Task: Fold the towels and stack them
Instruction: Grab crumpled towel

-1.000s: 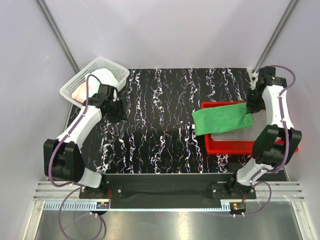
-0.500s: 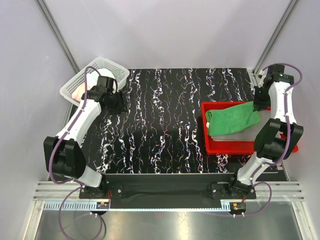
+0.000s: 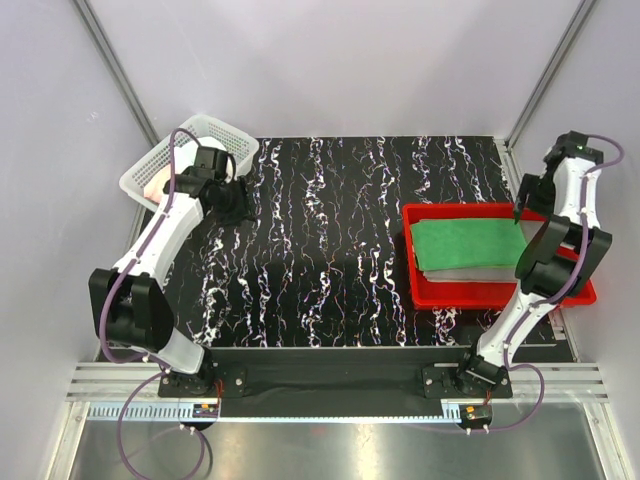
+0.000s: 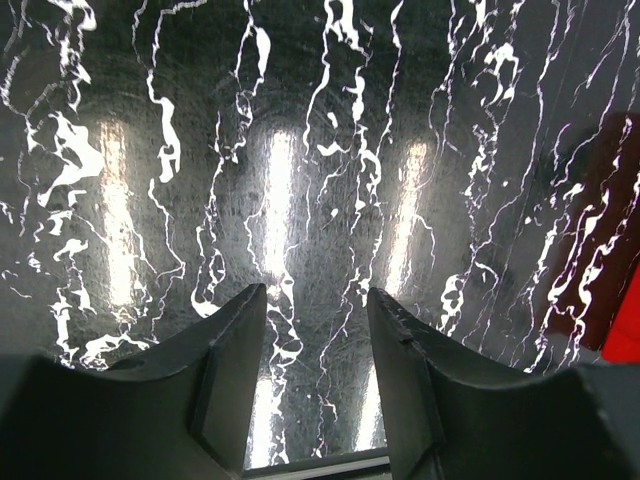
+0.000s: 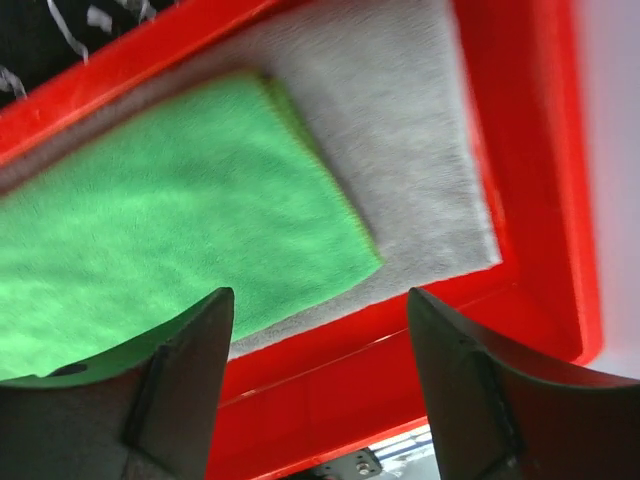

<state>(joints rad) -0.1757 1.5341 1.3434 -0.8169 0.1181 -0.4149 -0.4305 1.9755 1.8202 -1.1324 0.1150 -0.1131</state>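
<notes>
- The desk is black with wiggly white streaks all over it. In the left wrist view the desk is shiny, with three long bright light spots on it.
- A white basket with holes in its sides sits at the far left corner of the desk.
- A red tray sits by the right edge of the desk, well apart from the basket. In the right wrist view the tray shows its smooth red walls.
- Two grey poles lean up at the back corners.
- The walls are plain and pale.
- A silver rail runs along the near edge.
</notes>
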